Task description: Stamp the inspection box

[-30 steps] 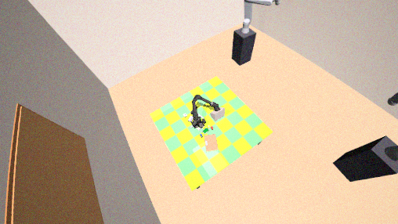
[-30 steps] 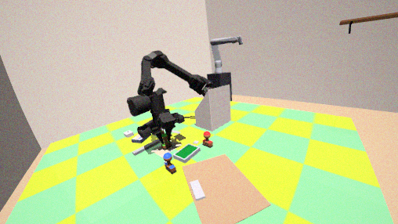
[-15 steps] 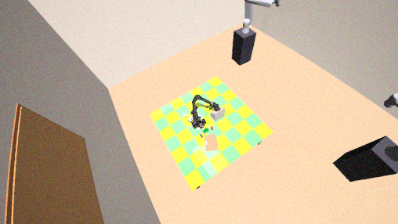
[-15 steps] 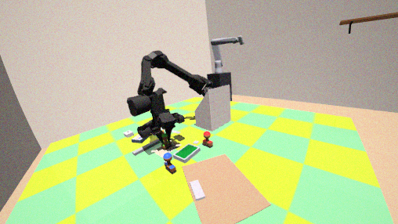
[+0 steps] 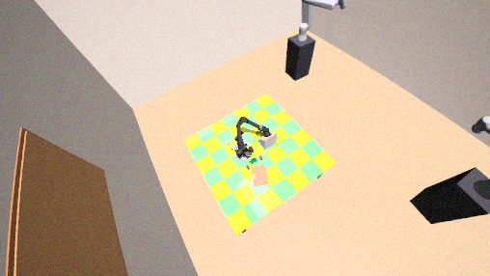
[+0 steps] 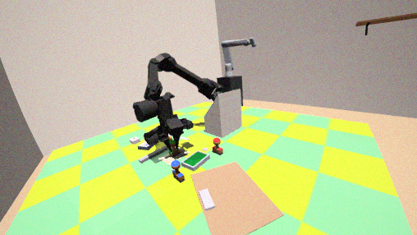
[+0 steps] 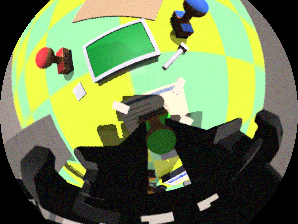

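My gripper [image 6: 174, 149] [image 7: 155, 123] is shut on a stamp with a round green knob [image 7: 161, 141] and a brown body, held knob up low over the white card [image 6: 167, 161] [image 7: 176, 103]. I cannot tell whether the stamp touches the card. Fingers, stamp and a dark shadow cover much of the card; the inspection box and any print cannot be made out. The green ink pad [image 5: 253, 161] [image 6: 195, 159] [image 7: 121, 50] lies in a white tray beside the card. A red-knobbed stamp [image 6: 217, 146] [image 7: 55, 59] and a blue-knobbed stamp [image 6: 177, 170] [image 7: 187, 17] stand on either side of the pad.
A tan board [image 6: 242, 197] [image 5: 260, 177] bears a white block [image 6: 206, 199]. A grey rod [image 6: 153, 154] and a small white box [image 6: 135, 140] lie behind the card. A short white stick [image 7: 175, 56] lies near the blue stamp. A tall grey block [image 6: 230, 112] stands behind.
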Robot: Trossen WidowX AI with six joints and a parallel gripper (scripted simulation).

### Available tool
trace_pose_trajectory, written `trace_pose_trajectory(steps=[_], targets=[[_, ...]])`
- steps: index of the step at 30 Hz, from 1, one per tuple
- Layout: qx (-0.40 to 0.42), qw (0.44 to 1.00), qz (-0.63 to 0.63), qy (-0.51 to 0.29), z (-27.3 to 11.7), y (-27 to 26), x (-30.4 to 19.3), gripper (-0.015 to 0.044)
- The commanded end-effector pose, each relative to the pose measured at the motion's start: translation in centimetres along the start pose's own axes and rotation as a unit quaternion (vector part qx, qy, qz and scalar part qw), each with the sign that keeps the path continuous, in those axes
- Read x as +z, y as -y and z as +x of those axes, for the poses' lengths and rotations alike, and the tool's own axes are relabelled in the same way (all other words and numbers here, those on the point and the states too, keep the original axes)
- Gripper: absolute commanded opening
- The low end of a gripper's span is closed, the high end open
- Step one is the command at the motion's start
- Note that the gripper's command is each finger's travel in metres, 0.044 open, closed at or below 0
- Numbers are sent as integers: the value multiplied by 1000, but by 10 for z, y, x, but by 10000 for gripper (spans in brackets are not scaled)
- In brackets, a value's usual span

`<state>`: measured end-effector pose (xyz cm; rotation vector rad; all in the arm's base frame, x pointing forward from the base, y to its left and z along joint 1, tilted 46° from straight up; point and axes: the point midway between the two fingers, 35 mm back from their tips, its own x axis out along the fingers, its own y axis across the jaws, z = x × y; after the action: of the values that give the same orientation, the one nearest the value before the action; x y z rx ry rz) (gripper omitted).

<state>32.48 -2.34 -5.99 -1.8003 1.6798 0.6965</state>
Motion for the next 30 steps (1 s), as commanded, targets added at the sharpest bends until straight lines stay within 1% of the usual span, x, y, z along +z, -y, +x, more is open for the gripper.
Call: trace_pose_trajectory(steps=[1, 16, 30], targets=[[0, 1000, 2, -2, -2, 0, -1, 0], [0, 1000, 2, -2, -9, 0, -1, 0], [0, 1000, 2, 0, -31, 1, 1, 0]])
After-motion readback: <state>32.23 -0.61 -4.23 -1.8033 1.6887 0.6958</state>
